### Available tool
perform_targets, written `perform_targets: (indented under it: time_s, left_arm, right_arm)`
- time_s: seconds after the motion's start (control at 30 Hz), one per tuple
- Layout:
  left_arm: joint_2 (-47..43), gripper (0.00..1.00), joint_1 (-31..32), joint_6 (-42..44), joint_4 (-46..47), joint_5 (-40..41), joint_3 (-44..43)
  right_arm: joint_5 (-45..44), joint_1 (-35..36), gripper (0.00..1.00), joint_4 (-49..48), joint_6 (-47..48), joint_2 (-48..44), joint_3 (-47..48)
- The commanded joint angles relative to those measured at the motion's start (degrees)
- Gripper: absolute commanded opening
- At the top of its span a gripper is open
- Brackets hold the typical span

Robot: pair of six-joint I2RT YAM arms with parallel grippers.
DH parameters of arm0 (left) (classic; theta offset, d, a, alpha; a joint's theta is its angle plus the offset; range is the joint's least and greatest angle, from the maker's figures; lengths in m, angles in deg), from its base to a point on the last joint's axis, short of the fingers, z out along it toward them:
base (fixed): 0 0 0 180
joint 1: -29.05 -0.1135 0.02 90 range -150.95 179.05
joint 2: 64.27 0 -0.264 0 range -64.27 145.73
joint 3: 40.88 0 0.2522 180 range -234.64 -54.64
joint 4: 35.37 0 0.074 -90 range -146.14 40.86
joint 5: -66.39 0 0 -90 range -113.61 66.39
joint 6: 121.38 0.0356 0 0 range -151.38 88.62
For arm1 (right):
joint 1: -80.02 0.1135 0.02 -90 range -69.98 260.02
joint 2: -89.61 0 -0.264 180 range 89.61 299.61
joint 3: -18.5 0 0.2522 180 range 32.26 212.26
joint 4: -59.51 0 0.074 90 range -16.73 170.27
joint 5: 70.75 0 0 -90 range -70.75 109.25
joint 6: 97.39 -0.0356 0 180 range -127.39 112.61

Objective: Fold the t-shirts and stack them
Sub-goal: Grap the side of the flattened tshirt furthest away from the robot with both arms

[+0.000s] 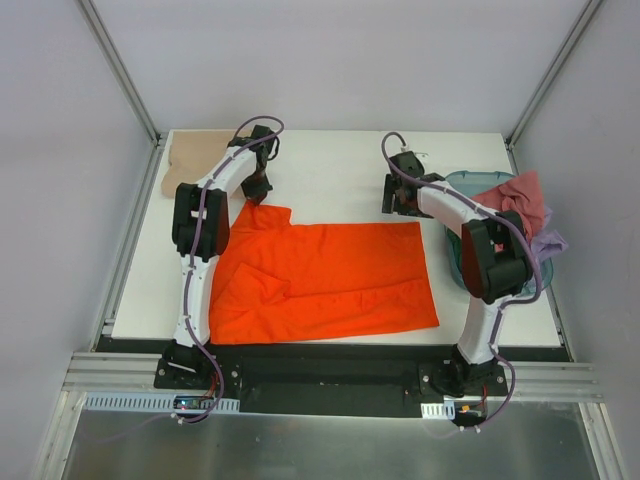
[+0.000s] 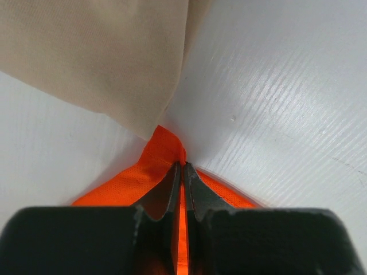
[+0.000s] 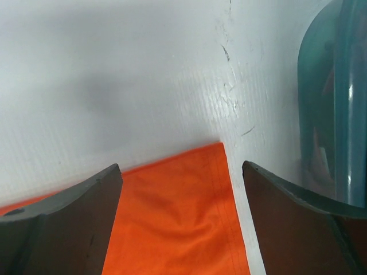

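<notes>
The bright orange t-shirt [image 1: 325, 278] lies spread flat across the middle of the white table [image 1: 340, 165]. My left gripper [image 1: 257, 190] is shut on its far left corner, and the orange cloth [image 2: 163, 150] shows pinched between the fingers in the left wrist view. The tan-beige t-shirt [image 1: 193, 158] lies at the far left corner of the table and also shows in the left wrist view [image 2: 103, 63]. My right gripper [image 1: 398, 198] is open just above the orange shirt's far right corner [image 3: 200, 189], holding nothing.
A teal plastic tub [image 1: 478, 225] stands at the right edge with pink [image 1: 520, 200] and lilac [image 1: 548, 245] garments hanging over its rim. The tub's wall [image 3: 327, 114] is close on the right of my right gripper.
</notes>
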Motion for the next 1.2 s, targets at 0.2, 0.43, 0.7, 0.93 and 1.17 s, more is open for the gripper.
perform_targets:
  time_s: [0.2, 0.43, 0.7, 0.93, 1.17]
  left_arm:
    - [-6.1, 0.0, -0.25, -0.34, -1.3, -1.35, 2.29]
    - [-8.82, 0.0, 0.11, -0.78, -0.33, -0.13, 6.77]
    - [-11.2, 0.0, 0.11, -1.31, 0.28, -1.27, 9.76]
    - [-15.5, 0.0, 0.19, -2.18, 0.99, -0.57, 13.45]
    - [-20.51, 0.0, 1.25, -2.8, 2.31, -0.21, 18.72]
  right_arm:
    - [5.16, -5.72, 0.69, 2.24, -8.43, 7.17, 4.34]
    - [6.56, -5.72, 0.5, 0.4, -9.49, 7.61, 2.15]
    - [6.12, -5.81, 0.26, -1.27, -9.49, 5.33, -0.67]
    - [8.32, -5.63, 0.01, -6.01, -7.03, 1.12, -3.74]
    - [7.0, -5.28, 0.01, -9.45, -2.82, -4.96, -8.41]
